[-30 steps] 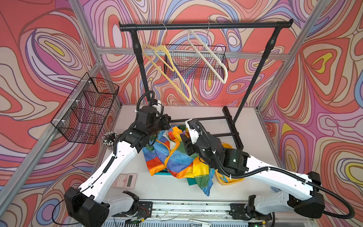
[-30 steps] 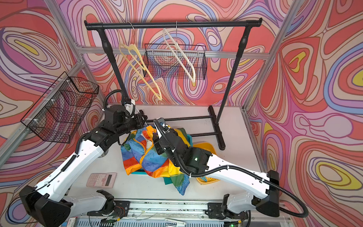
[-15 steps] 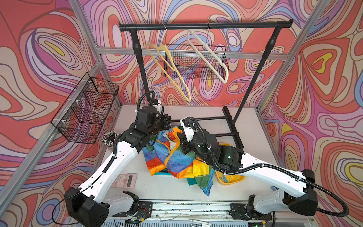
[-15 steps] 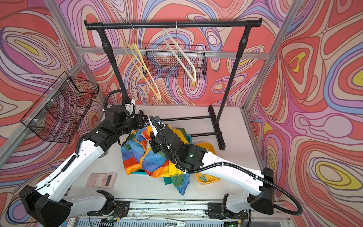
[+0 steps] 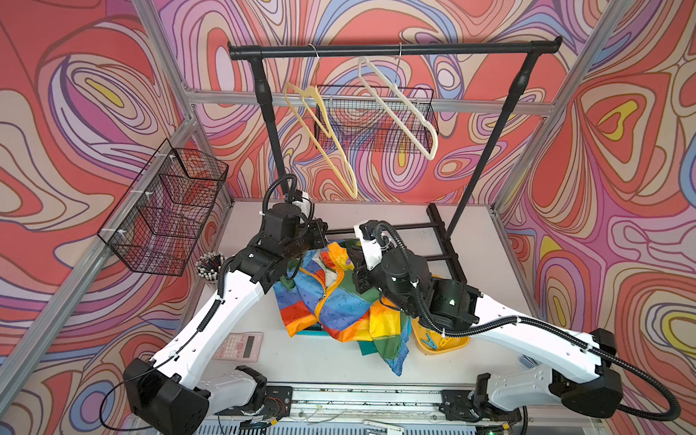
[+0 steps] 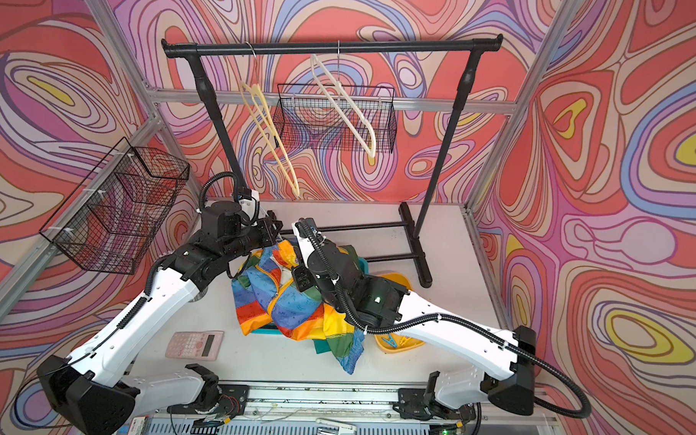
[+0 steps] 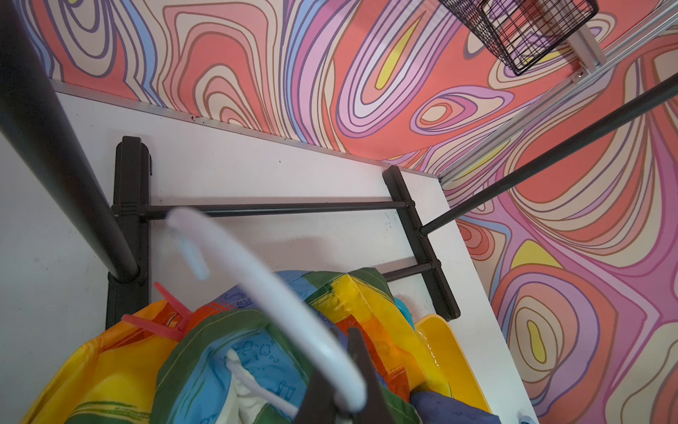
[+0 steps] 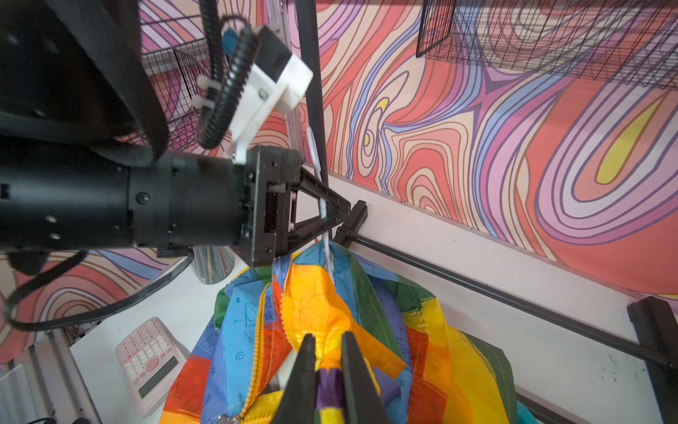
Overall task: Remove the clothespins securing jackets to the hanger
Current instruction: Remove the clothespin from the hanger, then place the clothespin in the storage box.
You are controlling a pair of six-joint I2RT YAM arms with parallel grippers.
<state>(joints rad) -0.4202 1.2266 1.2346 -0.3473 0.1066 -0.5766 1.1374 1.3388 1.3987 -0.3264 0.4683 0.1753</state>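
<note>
The right gripper (image 8: 328, 339) has just swung in over the rainbow jacket (image 5: 335, 305) and pinched down. Its jaws now squeeze what looks like a purple clothespin (image 8: 328, 387) on the jacket's shoulder, so I'd say this clip is about to come off. The left gripper (image 8: 339, 216) stays clamped on the white hanger (image 7: 279, 293), holding it up. A pink clothespin (image 7: 161, 319) still bites the other shoulder.

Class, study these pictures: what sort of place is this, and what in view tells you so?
Most likely a robotics lab test cell: two robot arms fixed at a white table, an aluminium frame holding swirl-printed walls, and a small clothes rack with bare hangers as props.
</note>
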